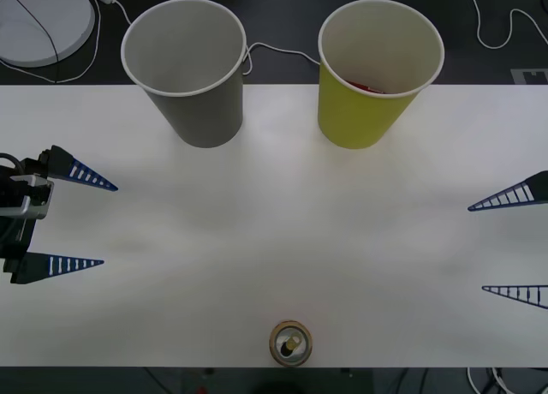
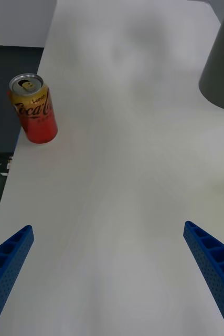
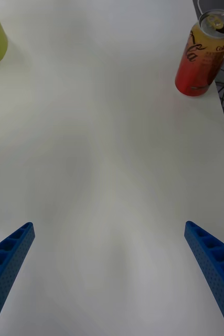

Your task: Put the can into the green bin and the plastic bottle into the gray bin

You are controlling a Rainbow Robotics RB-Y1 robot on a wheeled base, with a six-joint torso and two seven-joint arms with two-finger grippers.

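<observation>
the can point(image 1: 290, 343) stands upright at the near edge of the white table point(image 1: 274, 240), about midway between the two arms and touched by neither. the table is the largest thing in sight, running from side to side. at its far edge stand two big paper cups with white rims: the gray bin point(image 1: 186, 68) towards the left and the green bin point(image 1: 378, 73) towards the right, apart from each other, with something red lying low inside the green one. the left pincer point(image 1: 81, 223) hovers over the table's left side, its blue ribbed fingers spread wide and holding nothing. the right pincer point(image 1: 512, 244) hovers over the right side, also spread wide and empty. smallest is the can: golden top with its opening showing, orange-red sides, well away from both bins. from the right wrist it point(image 2: 33, 108) sits beside the table's edge.
</observation>
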